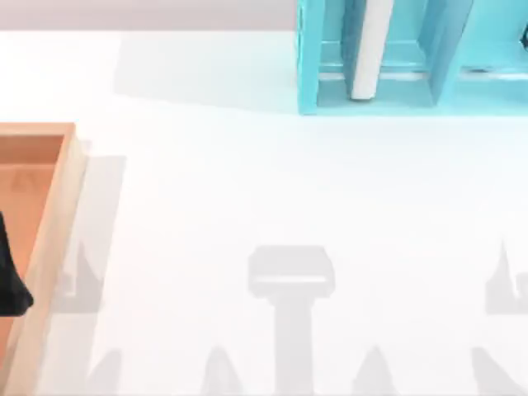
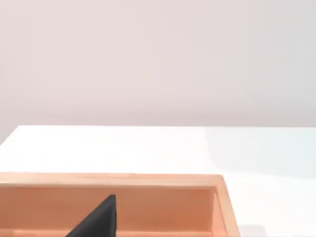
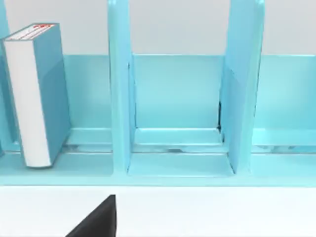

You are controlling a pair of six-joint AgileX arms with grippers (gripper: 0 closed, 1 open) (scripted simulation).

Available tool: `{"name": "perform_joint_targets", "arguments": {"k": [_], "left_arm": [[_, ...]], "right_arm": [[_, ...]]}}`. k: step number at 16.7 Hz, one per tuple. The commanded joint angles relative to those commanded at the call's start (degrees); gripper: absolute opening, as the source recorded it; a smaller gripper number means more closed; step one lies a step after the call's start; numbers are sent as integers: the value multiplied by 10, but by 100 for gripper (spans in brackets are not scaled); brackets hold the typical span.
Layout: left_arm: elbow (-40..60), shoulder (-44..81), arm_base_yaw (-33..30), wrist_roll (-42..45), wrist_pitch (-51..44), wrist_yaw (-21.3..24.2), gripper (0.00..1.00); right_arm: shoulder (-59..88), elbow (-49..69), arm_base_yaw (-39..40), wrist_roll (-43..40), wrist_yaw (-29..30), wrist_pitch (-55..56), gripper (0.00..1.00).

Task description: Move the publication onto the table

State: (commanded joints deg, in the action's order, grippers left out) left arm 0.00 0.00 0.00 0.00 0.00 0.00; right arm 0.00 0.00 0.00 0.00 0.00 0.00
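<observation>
1. Hanging over the wooden tray (image 1: 49, 214) at the left edge of the bench (image 1: 247, 190), the left arm shows as a dark shape (image 1: 10, 280) in the top view; whether the left pincer is wide or narrow cannot be told.
2. In the left wrist view a black wedge (image 2: 98, 219) of that pincer lies in front of the tray's orange-brown inside (image 2: 163, 207), with the light-wood rim (image 2: 111, 178) running behind it.
3. The right wrist camera looks straight at the cyan shelf (image 3: 177, 113), and a similar black wedge (image 3: 98, 219) sits low over the white bench (image 3: 222, 212); the state of the right pincer also cannot be told.
4. The shelf stands at the far side of the bench, right of the middle, and is split by upright dividers (image 3: 120, 89) into compartments.
5. The publication (image 3: 39, 94) stands upright in one compartment, its white page edges facing outwards, its teal cover beside them. From above it looks like a white slab (image 1: 369, 49).
6. The compartment next to it, between two dividers, holds nothing visible.
</observation>
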Motion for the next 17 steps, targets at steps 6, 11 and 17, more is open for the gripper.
{"name": "perform_joint_targets", "arguments": {"k": [6, 11, 17], "left_arm": [[0, 0, 0, 0, 0, 0, 100], [0, 0, 0, 0, 0, 0, 100], [0, 0, 0, 0, 0, 0, 100]], "right_arm": [[59, 39, 13, 5, 13, 52, 100], [264, 146, 55, 17, 56, 188, 100], [640, 312, 130, 32, 137, 375, 100]]}}
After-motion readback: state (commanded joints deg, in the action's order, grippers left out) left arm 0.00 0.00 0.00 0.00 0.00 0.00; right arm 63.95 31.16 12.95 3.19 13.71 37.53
